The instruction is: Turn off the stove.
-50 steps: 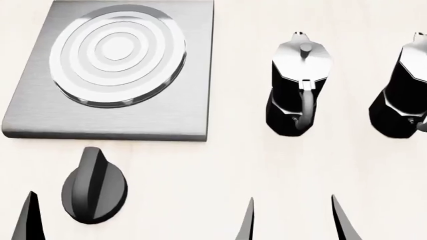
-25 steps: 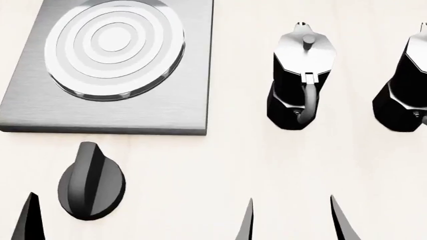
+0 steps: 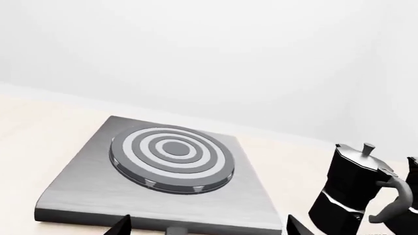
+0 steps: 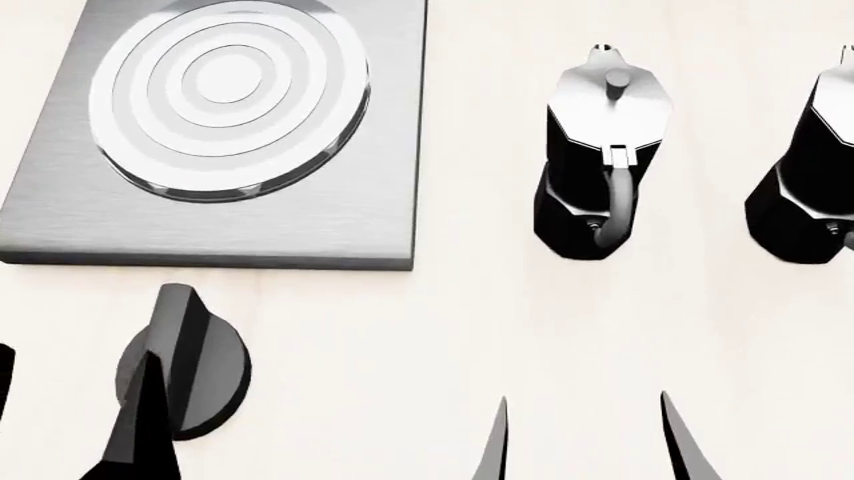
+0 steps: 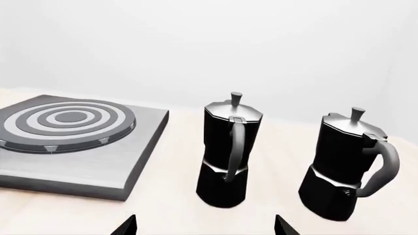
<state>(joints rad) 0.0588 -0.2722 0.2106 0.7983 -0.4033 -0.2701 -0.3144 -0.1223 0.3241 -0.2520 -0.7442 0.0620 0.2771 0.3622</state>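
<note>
The stove (image 4: 387, 200) is a flat grey plate with a ringed burner (image 4: 227, 85) at the far left. It also shows in the left wrist view (image 3: 85, 191) and the right wrist view (image 5: 78, 161). Its black ridged knob (image 4: 200, 360) lies on the table in front of the plate. My left gripper (image 4: 70, 420) is open. One finger (image 4: 140, 435) overlaps the knob's left side and the other sits at the picture's left edge. In the left wrist view the left gripper (image 3: 207, 229) is open, with a grey sliver of the knob (image 3: 177, 230) between its tips. My right gripper (image 4: 587, 445) is open and empty.
Two black-and-silver moka pots (image 4: 601, 160) (image 4: 814, 170) stand right of the stove, handles toward me. In the right wrist view both pots (image 5: 228, 152) (image 5: 346, 166) stand ahead of the right gripper (image 5: 204, 227). One pot (image 3: 349, 196) and the edge of the other show in the left wrist view. The table is pale wood.
My left gripper has moved right, so one finger now overlaps the knob. The right gripper has stayed put. The head view shifted slightly a second ago, then held still.
</note>
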